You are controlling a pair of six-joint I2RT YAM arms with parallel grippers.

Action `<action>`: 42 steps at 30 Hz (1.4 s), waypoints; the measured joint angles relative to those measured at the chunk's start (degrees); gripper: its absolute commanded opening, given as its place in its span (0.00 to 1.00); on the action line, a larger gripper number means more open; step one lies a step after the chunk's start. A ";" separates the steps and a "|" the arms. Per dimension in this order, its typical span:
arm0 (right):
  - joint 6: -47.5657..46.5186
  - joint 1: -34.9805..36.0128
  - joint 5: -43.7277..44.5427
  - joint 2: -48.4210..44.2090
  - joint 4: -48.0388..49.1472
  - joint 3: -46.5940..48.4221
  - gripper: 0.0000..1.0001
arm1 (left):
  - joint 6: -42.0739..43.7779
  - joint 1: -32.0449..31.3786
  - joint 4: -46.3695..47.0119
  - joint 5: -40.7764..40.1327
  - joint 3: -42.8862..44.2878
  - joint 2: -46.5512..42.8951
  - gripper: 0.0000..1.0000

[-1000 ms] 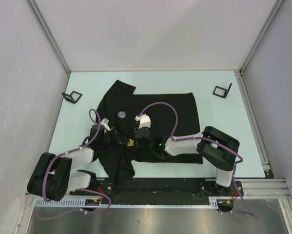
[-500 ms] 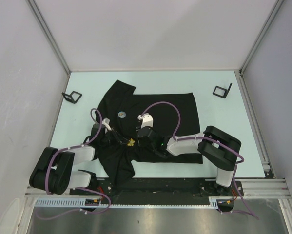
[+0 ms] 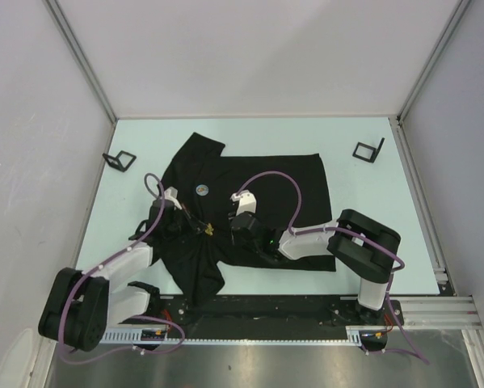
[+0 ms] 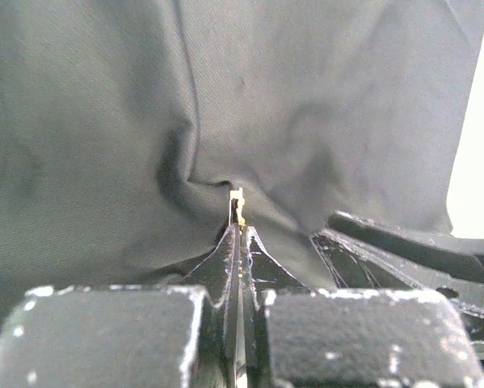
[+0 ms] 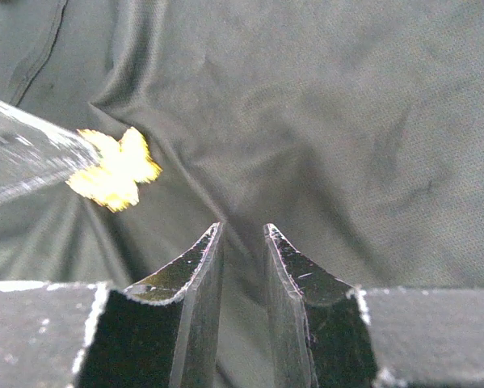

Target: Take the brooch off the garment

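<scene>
Overhead, a large black short-sleeved T-shirt (image 3: 266,182) is lying spread on the pale green table (image 3: 363,210), with a small round badge (image 3: 202,190) on the cloth near one sleeve. A small yellow leaf-shaped brooch (image 3: 209,229) is sitting at the tips of the left gripper (image 3: 203,229), over the near part of the shirt. The right gripper (image 3: 237,237) is resting on the cloth just beside it, on the right. Two black wire stands (image 3: 119,160) are standing at the far corners, well apart from the shirt.

From the left wrist, the left gripper (image 4: 239,242) is closing fully on the brooch (image 4: 237,202), which is showing edge-on – only a pale sliver. The T-shirt (image 4: 104,121) is puckering into creases right behind it.

From the right wrist, the brooch (image 5: 112,168) is hanging at the tip of the left gripper's finger (image 5: 23,158), up and left of the right gripper (image 5: 243,242). Its jaws are standing a narrow slit apart over the T-shirt (image 5: 347,121) – whether they are pinching cloth, I cannot tell.
</scene>
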 measured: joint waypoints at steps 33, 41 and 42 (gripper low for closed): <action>1.79 -1.01 -4.00 -2.49 3.63 -3.08 0.31 | 4.57 -21.44 -20.02 -25.59 16.57 8.46 0.44; 3.82 -3.45 -11.32 -2.49 7.41 -3.78 0.34 | 5.11 -21.46 -18.58 -22.97 13.81 2.93 0.57; 4.11 -3.58 -12.15 -2.49 8.00 -3.78 0.34 | 5.40 -21.46 -18.21 -22.62 13.38 2.05 0.58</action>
